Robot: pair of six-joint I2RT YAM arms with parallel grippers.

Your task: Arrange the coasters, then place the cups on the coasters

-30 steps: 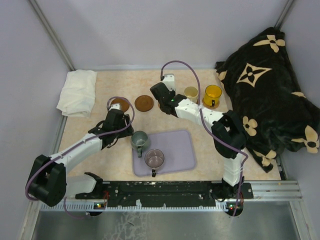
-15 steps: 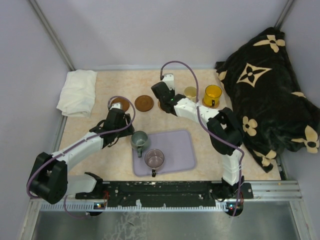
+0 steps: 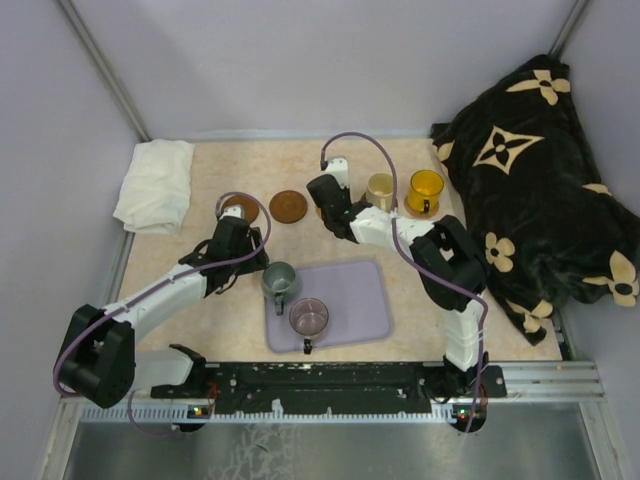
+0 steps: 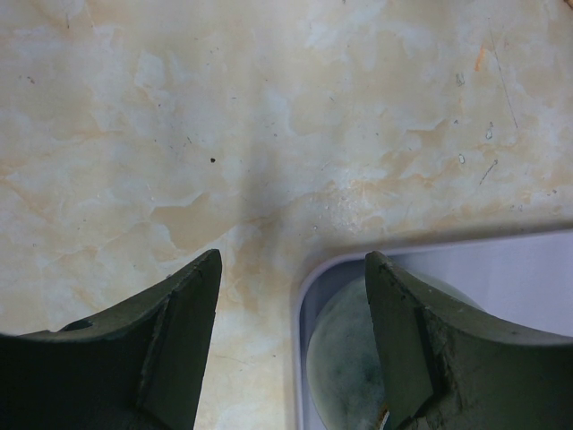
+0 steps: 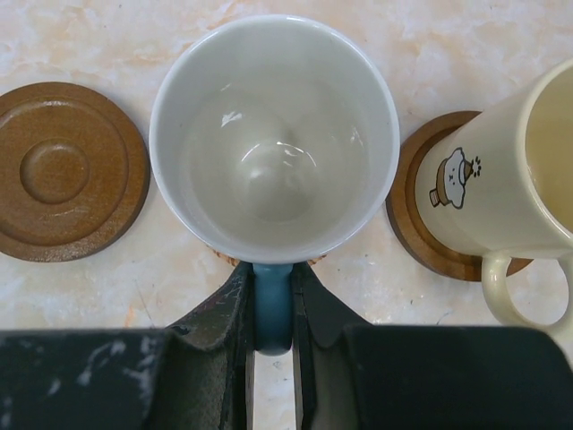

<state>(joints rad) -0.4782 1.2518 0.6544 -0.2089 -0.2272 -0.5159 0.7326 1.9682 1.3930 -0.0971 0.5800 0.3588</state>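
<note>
Beyond the far edge of the lavender tray [image 3: 352, 285], the right gripper [image 5: 273, 349] is clamped on the blue handle of the white cup [image 5: 274, 139]. That cup sits between a bare coaster [image 5: 67, 170] and the cream cup [image 5: 488, 193], which stands on a second coaster [image 5: 414, 235]. The left gripper [image 4: 291, 336], jaws apart, hangs over the tray's far-left corner, where the grey-green cup [image 4: 345, 358] stands.

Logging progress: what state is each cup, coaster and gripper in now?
white cup: upright, handle gripped
cream cup: upright on a coaster
yellow cup: upright
grey-green cup: upright on lavender tray
purplish cup: upright on tray
ringed coaster: bare
leftmost coaster: bare
left gripper: open, empty
right gripper: shut on white cup
</note>
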